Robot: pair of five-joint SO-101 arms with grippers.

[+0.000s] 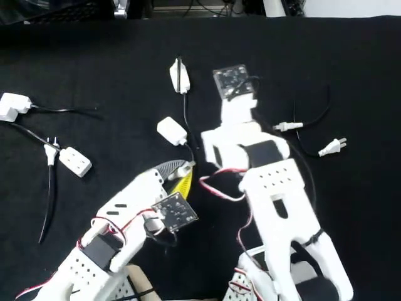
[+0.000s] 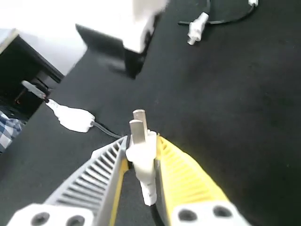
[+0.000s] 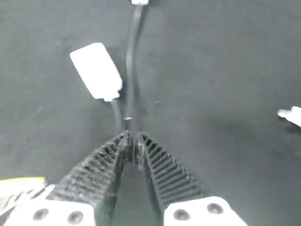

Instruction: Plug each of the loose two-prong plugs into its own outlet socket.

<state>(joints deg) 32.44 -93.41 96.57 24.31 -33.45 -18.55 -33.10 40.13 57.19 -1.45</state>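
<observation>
Pinching a plug (image 2: 143, 160), left claw (image 2: 141, 139); right claw (image 3: 132, 137) shut on nothing above black cord (image 3: 130, 80) beside white socket (image 3: 96, 70).

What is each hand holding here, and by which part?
Left hand grips a white two-prong plug by its body, prongs free. Right hand is shut and holds nothing.

1. Black cloth (image 1: 351, 56) runs over the whole table, matte and dark, soaking up the light.
2. Far corner: a pale strip (image 1: 351, 6) shows past the cloth's edge.
3. Dark clutter (image 1: 62, 9) sits behind the far edge, too dim to make out.
4. In the left wrist view, a black box-like unit (image 2: 21, 70) stands off the table, with bright white glare (image 2: 56, 19) above it.
5. Blue-and-white checked fabric (image 2: 7, 129) sits low beside that unit.
</observation>
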